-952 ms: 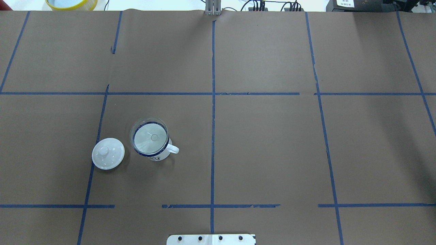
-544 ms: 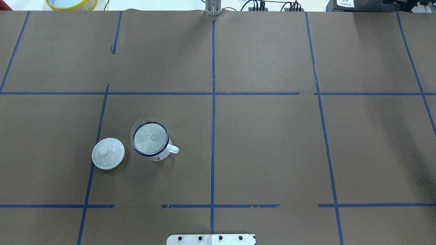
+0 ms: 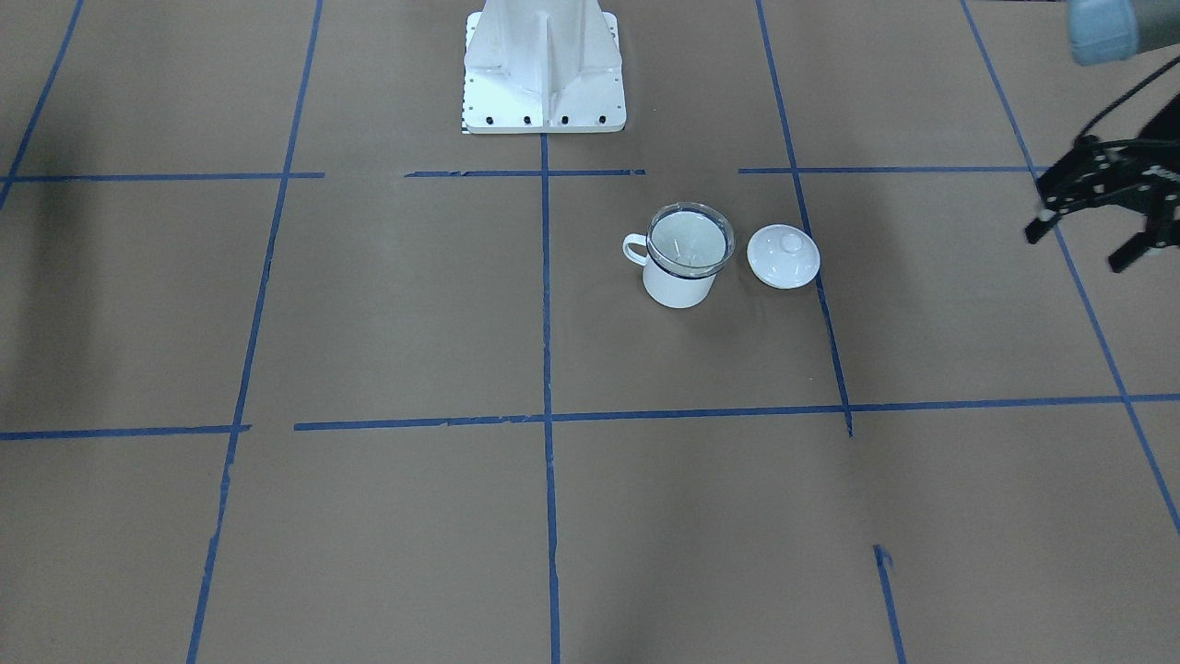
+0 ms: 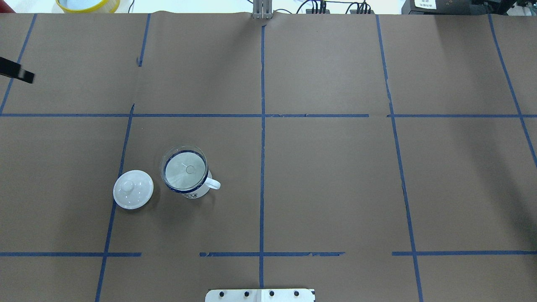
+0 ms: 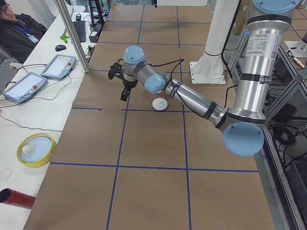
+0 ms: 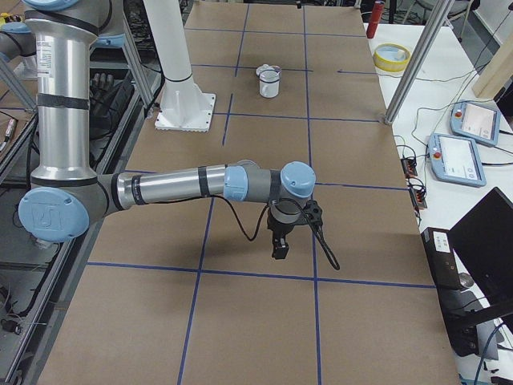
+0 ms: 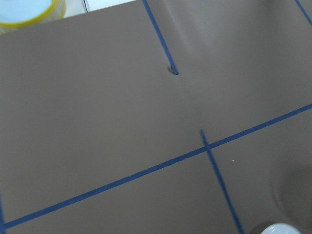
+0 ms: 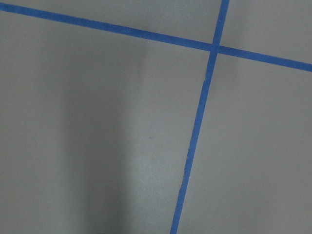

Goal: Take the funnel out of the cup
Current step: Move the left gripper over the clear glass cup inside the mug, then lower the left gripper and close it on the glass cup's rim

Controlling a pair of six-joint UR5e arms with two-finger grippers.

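Note:
The clear funnel sits in the white cup with a dark blue rim, left of the table's middle. They also show in the front view, the funnel in the cup, and far off in the right side view. My left gripper hovers open and empty at the table's left side, well away from the cup; only one fingertip shows in the overhead view. My right gripper shows only in the right side view, far from the cup; I cannot tell its state.
A white domed lid with a knob lies just left of the cup. A yellow-rimmed bowl stands beyond the far left edge. The robot's base is at the near edge. Blue tape lines grid the brown table.
A finger of my left gripper has come into the overhead view at its left edge. The cup, funnel and lid have not moved.

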